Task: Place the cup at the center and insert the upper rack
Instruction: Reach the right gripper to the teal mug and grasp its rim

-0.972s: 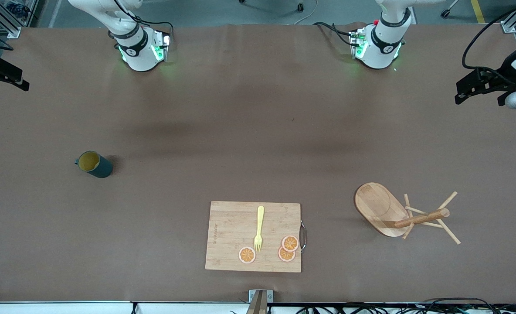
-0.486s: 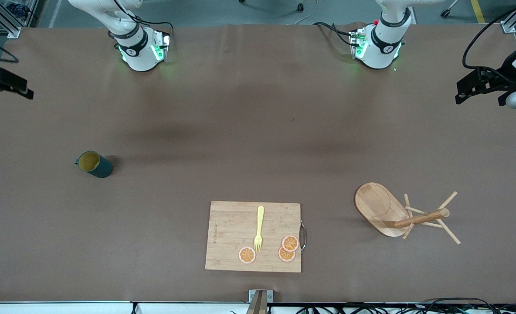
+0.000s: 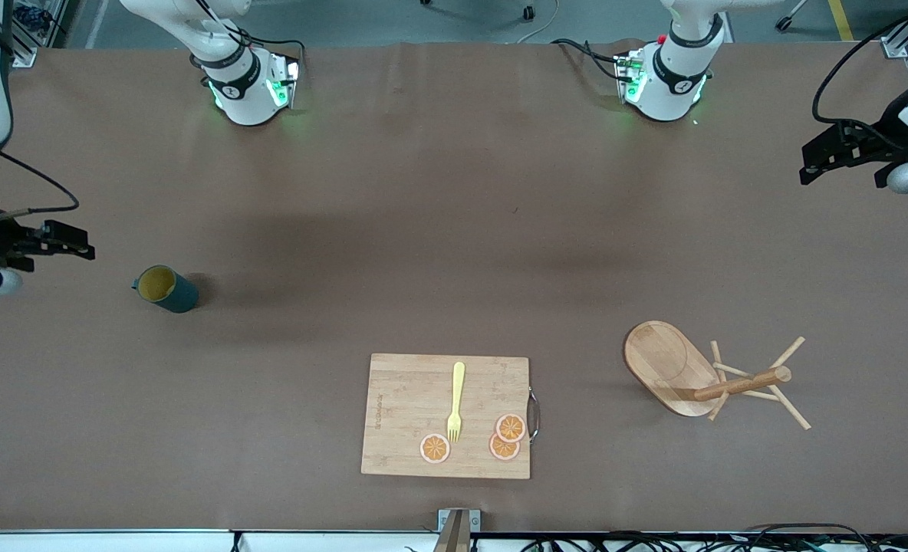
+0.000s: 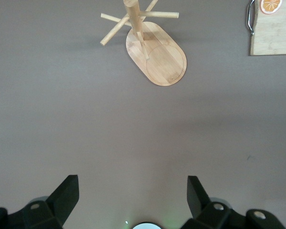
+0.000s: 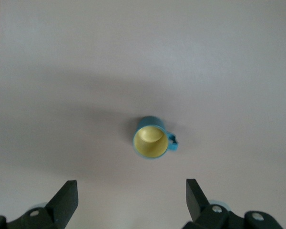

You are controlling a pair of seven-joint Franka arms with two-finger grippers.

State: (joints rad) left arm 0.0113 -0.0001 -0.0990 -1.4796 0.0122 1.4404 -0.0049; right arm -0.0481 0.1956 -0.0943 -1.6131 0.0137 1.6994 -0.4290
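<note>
We are at the opening step: the small dark teal cylindrical cup with its mustard-yellow inside [image 3: 166,288] stands upright near the table's right-arm edge, untouched. Our right gripper [image 3: 70,249] hangs up beside it, jaws wide and empty; next we must lower around the cup and close. The light wooden mug-tree rack [image 3: 711,376] stands upright toward the left-arm end, near the front edge. Our left gripper [image 3: 818,161] waits open above that end. The table's middle [image 3: 454,230] offers bare room.
</note>
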